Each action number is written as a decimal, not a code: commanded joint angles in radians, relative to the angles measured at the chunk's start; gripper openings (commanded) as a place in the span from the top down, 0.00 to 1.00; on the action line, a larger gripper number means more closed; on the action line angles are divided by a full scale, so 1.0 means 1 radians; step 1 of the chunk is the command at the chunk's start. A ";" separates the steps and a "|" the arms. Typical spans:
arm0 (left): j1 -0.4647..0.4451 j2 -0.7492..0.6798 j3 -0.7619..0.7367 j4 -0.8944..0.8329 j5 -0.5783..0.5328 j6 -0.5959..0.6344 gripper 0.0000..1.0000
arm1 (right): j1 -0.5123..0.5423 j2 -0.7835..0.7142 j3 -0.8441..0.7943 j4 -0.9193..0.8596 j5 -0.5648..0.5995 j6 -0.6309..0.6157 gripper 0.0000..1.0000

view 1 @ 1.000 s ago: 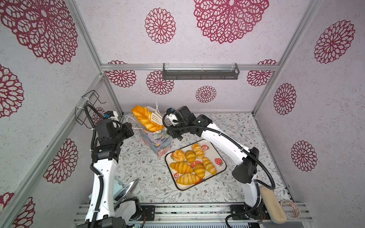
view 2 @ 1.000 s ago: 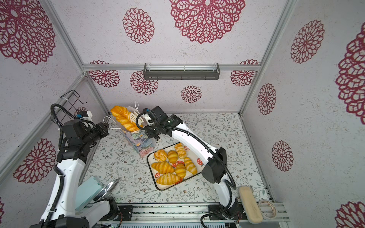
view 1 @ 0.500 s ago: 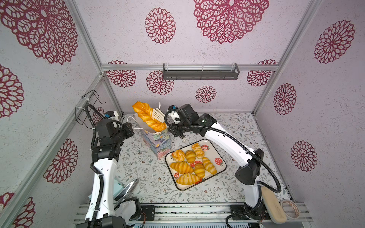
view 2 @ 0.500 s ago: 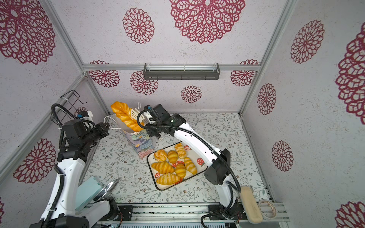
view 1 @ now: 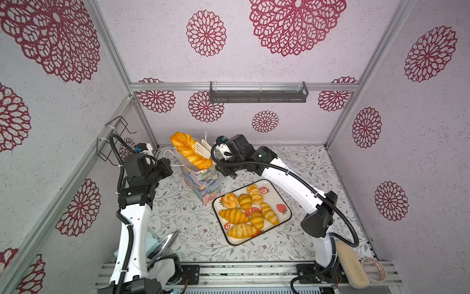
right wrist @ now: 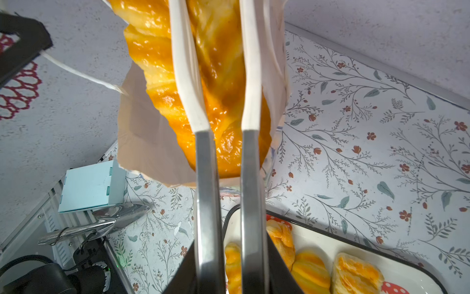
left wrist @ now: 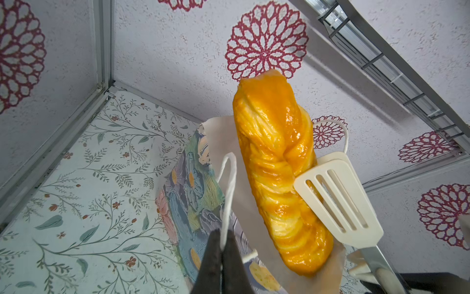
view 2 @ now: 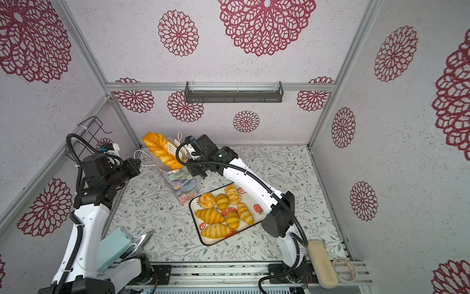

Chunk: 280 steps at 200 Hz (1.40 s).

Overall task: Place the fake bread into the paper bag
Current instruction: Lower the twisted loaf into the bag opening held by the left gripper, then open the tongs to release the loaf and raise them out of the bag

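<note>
Left wrist view: left gripper [left wrist: 221,250] jaws pinch the cord handle [left wrist: 229,183] of the paper bag [left wrist: 193,198]. The plaited loaf [left wrist: 274,163] leans with its lower end inside the bag. Right gripper [right wrist: 230,267] jaws clasp tongs [right wrist: 206,178], arms apart, beside the loaf.

My left claw [left wrist: 222,236]: fingers pressed together on the white cord handle [left wrist: 230,183] of the paper bag [left wrist: 193,198]; the cord runs from my fingertips to the bag's rim. The bag stands on the counter [left wrist: 101,178], in from the corner where two walls meet. The plaited loaf [left wrist: 274,163] sits tilted in the bag's mouth, lower end against the white lining, most of its length above the rim. Cream slotted tongs [left wrist: 338,203] lie against the loaf's side; I cannot tell whether they pinch it.
</note>
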 commanded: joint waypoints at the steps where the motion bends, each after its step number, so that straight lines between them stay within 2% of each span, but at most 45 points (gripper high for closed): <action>1: 0.008 -0.006 -0.009 0.016 -0.001 -0.001 1.00 | -0.009 -0.015 0.060 0.044 0.005 -0.008 0.65; 94: 0.009 -0.010 -0.010 0.013 -0.006 0.002 1.00 | -0.009 -0.019 0.099 0.032 0.009 -0.004 0.54; 153: 0.011 -0.009 -0.009 0.012 -0.008 0.003 0.99 | -0.007 -0.046 0.094 0.018 0.016 -0.005 0.60; 216: 0.010 0.001 -0.008 0.013 -0.002 -0.001 1.00 | -0.003 -0.198 -0.062 0.071 0.030 0.012 0.62; 280: 0.008 0.004 -0.008 0.020 0.023 -0.003 1.00 | -0.006 -0.358 -0.208 0.087 0.109 0.017 0.62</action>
